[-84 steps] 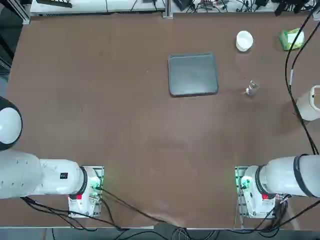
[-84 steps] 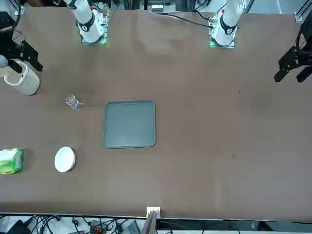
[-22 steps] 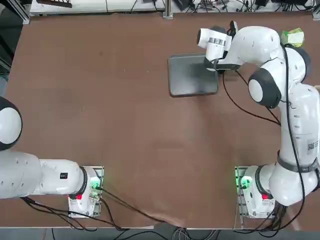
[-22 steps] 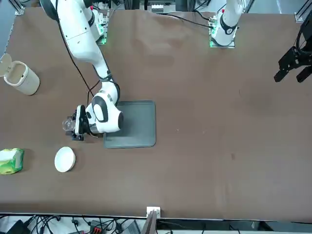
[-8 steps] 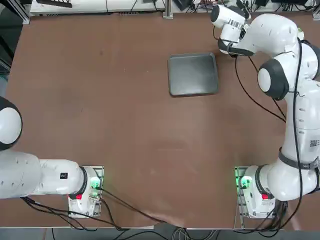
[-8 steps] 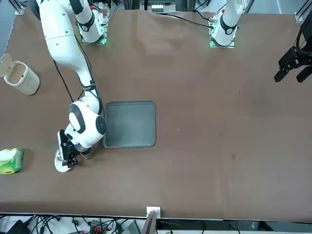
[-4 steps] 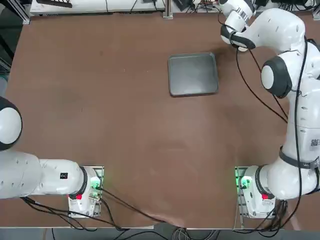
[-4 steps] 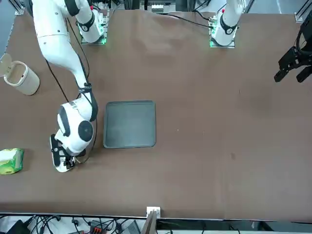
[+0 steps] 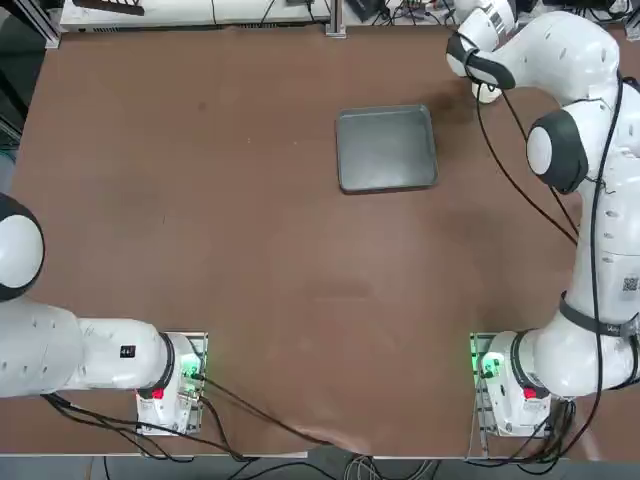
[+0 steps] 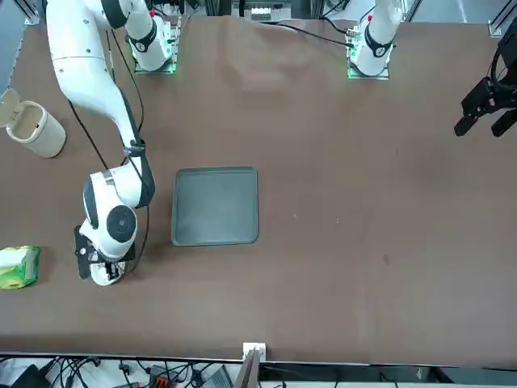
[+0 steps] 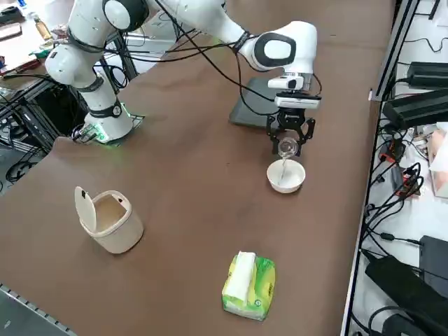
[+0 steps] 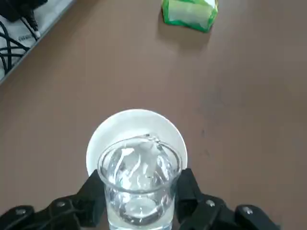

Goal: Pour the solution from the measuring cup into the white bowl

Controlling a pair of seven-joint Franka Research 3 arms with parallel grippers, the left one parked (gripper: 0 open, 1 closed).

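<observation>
Right gripper (image 12: 139,211) clamped on measuring cup (image 12: 139,184), tipped above white bowl (image 12: 111,132), thin stream falling in. Cup likely light, brittle glass, slick walls; firm mid-wall hold looks safest.

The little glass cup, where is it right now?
The measuring cup is held tilted in the right gripper, just above the white bowl, between the grey tray and the green-and-white packet.
</observation>
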